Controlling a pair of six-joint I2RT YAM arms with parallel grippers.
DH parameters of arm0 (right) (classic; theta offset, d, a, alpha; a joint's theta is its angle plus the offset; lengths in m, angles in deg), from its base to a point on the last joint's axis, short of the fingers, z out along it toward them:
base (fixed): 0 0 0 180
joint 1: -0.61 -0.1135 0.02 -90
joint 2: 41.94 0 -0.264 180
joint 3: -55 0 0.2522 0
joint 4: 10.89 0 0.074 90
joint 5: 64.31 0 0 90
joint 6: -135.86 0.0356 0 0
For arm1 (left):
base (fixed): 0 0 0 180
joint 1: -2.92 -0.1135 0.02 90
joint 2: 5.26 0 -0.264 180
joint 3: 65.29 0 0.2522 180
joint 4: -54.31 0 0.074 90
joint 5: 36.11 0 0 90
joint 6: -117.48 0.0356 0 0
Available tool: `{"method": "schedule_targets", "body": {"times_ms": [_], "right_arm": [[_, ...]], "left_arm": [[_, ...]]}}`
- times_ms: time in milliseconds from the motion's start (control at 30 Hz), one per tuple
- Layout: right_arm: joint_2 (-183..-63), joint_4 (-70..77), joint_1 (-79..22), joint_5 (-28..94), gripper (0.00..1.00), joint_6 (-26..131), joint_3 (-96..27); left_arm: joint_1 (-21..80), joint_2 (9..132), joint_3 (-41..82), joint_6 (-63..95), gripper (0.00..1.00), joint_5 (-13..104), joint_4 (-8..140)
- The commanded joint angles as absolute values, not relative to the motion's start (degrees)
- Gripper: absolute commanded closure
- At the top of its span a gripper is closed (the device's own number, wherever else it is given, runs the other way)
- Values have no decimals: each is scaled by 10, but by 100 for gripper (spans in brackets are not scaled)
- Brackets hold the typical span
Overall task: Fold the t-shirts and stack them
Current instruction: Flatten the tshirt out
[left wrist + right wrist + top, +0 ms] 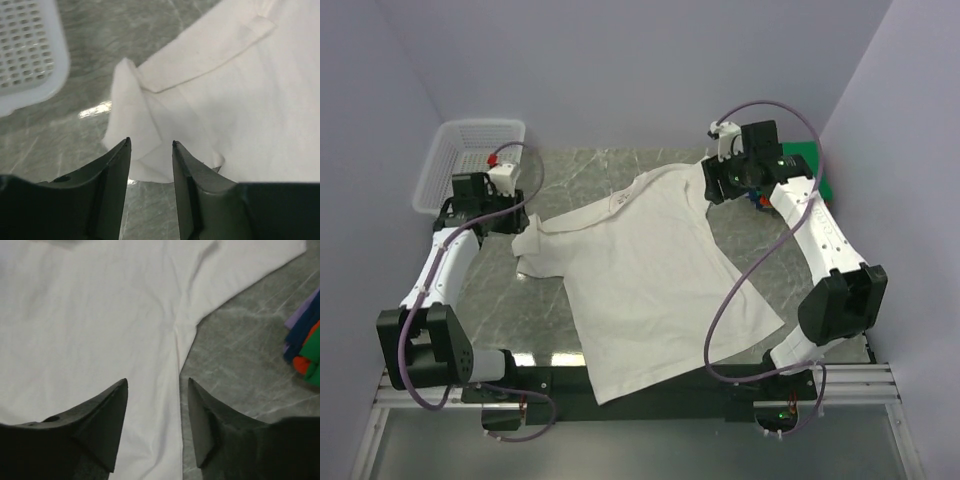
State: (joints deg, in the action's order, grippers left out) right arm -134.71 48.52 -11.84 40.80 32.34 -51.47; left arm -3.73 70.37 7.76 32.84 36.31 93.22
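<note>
Grey marbled table, lilac walls round it. Nearest: hem of white tee draped over near edge; long axis slightly diag., hem near-centre to collar far-centre. Midway, L side: left gripper spread, empty, poised just over crumpled left sleeve; nearer arm for that side. R side: right gripper spread, empty, above armpit seam by right sleeve. Bare table both sides for folding inward. Farthest: folded tees stack close beside R sleeve; white basket far L.
</note>
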Motion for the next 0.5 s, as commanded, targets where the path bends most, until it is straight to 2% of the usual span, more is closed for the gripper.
{"method": "schedule_targets", "body": {"times_ms": [0,133,267,467], "right_arm": [[-1367,559,-123,414,44,279,-437],[-1367,570,-129,392,58,274,-369],[-1381,556,-133,358,61,263,-300],[-1441,516,-132,270,63,253,-272]], "left_arm": [[4,726,84,413,57,331,934],[25,765,100,439,59,350,935],[66,832,126,462,58,399,929],[68,913,143,468,60,455,922]]}}
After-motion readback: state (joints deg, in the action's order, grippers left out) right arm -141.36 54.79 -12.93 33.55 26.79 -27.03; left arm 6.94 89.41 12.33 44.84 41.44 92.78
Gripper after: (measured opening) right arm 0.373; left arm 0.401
